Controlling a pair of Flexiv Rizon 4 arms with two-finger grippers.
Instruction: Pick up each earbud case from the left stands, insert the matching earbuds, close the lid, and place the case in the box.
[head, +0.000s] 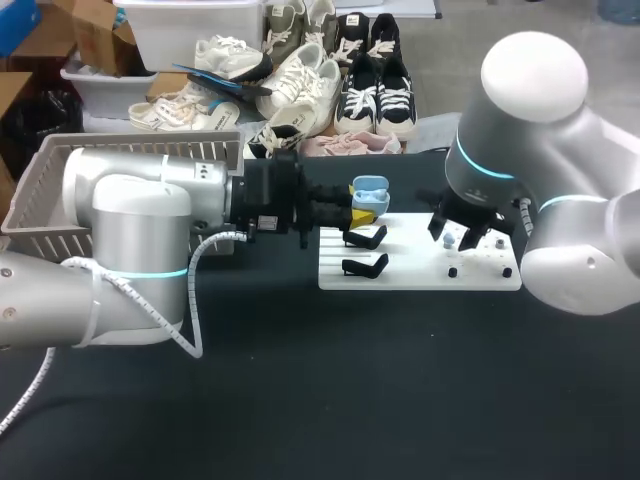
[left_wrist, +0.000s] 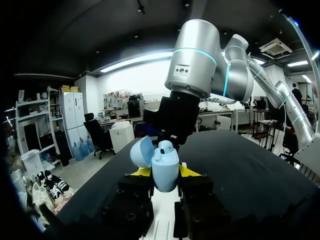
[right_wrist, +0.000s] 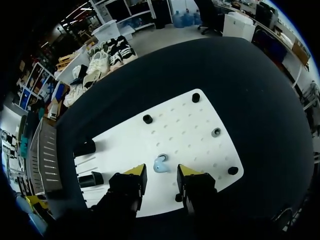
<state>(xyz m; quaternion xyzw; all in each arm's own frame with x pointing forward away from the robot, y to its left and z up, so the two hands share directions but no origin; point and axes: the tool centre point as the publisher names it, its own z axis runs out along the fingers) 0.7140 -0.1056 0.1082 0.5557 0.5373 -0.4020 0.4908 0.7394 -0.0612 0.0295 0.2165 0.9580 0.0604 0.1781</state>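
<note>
Gripping the pale blue earbud case (left_wrist: 165, 164) from two sides between the yellow tips of the left gripper (left_wrist: 165, 173), clear of the table and just beside the two black stands (head: 365, 250) at the left end of the white board (head: 420, 274). Holding it upright with the lid (left_wrist: 141, 152) swung back, most likely to keep the cavity facing up and open for loading. Showing what may be one earbud already seated inside, though too small in the left wrist view to call with confidence. Waiting across the board with the right gripper (right_wrist: 160, 176) pointed down at a tilt, fingers parted and touching nothing, lined up over a loose pale blue earbud (right_wrist: 160, 164) lying on the white surface just ahead of the tips. Matching that earbud to the case by colour, hence the likely next pick. Leaving both stands bare, along with several black pegs (right_wrist: 147, 119) and a grey ring (right_wrist: 216, 132) spread well apart over the board's hole grid. Keeping the grey slatted box (head: 40, 185) at the far left, behind the left arm and well apart from the case, as the drop point once the lid is shut. Carrying no legible lettering or label on case, earbud or board in any view.
</note>
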